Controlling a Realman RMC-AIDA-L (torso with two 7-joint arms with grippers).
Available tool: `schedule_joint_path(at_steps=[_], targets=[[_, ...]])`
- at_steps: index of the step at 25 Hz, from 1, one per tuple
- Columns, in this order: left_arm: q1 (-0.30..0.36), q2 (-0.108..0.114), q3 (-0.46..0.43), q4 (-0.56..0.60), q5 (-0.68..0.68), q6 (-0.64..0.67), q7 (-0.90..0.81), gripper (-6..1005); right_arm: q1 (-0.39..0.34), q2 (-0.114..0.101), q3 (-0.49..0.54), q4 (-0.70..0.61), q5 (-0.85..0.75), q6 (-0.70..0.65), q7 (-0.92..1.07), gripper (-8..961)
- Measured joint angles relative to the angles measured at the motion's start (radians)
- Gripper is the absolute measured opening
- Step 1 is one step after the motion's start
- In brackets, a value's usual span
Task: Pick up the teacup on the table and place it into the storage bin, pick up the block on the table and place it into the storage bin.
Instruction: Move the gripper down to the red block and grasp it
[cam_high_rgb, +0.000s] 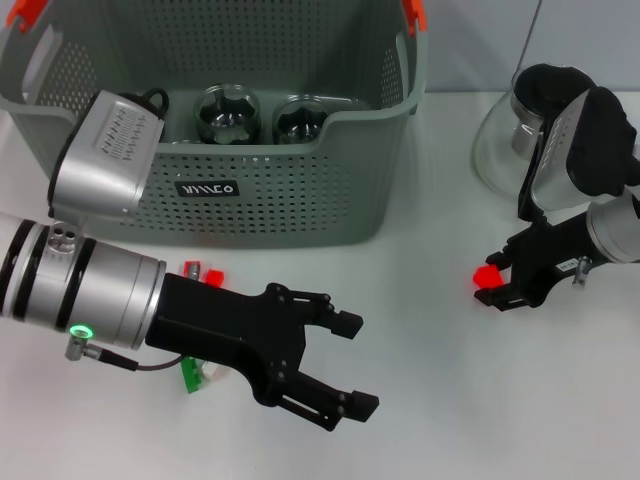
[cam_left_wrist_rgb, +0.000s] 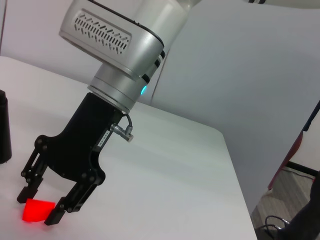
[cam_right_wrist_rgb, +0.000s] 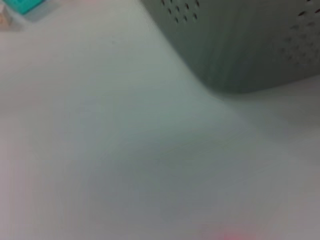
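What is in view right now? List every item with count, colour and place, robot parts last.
storage bin: one, grey-green perforated, orange-red handle clips, far side of the table, centre-left.
glass cups: two, clear, inside the bin.
red block: one, on the table between the right gripper's jaws.
small blocks: red by the bin's front, green partly hidden under the left arm.
glass pot: one, clear, far right of the table, partly behind the right arm.
table: one, white.
left gripper: black, jaws open, above the table in front of the bin.
right gripper: black, jaws open around the red block.
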Motion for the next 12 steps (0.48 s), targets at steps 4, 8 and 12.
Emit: schedule_joint_path(at_steps=[4, 8, 12], targets=[[-0.001, 0.0, 0.0, 0.0, 0.0, 0.0, 0.0, 945, 0.003, 0.002, -0.003, -0.004, 0.0, -0.006, 0.0, 539], [-0.001, 0.0, 0.0, 0.0, 0.0, 0.0, 0.0, 945, 0.015, 0.004, -0.005, -0.005, 0.0, -0.016, 0.0, 540], [0.0, 0.0, 0.0, 0.0, 0.0, 0.0, -0.001, 945, 0.027, 0.006, -0.006, -0.009, -0.004, -0.015, -0.002, 540]])
